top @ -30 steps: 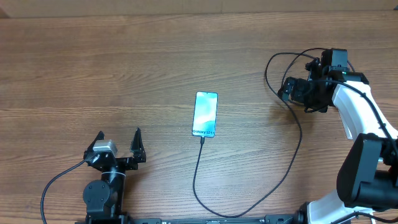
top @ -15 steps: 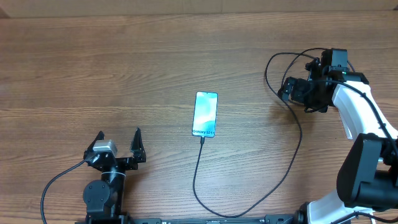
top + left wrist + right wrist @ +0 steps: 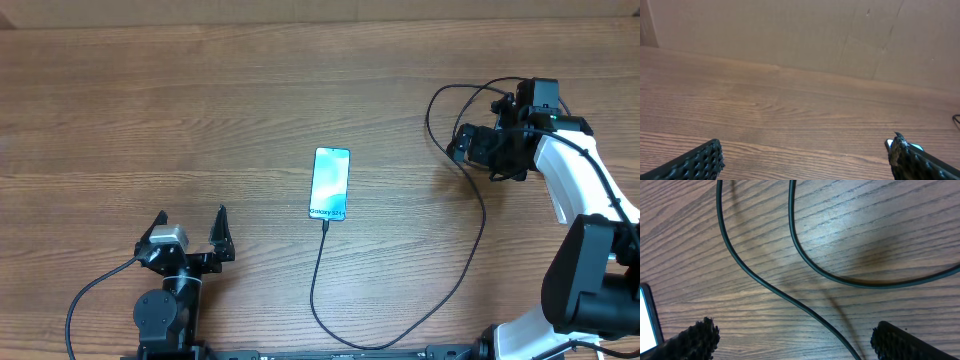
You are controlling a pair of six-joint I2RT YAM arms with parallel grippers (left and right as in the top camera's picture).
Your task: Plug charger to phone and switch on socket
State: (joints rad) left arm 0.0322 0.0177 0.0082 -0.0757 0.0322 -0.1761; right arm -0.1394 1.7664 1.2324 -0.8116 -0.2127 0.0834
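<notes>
- Left arm (image 3: 165, 300): well above the table at its near edge. Left jaws wide apart, gripping nothing, aimed toward the far edge.
- Right arm (image 3: 570, 170): reaches in from the right side, wrist bent over. Right jaws wide apart and empty, facing down at the wood.
- Phone (image 3: 330, 184): flat, screen up, ahead and to the right of the left jaws, well left of the right jaws.
- Charger (image 3: 470, 255): two strands curve on the table below the right jaws. The run sweeps toward the near edge, and its tip meets the phone's near short end.
- Open room: bare wood ahead of the left jaws, up to a cardboard wall (image 3: 790, 35) at the far edge.
</notes>
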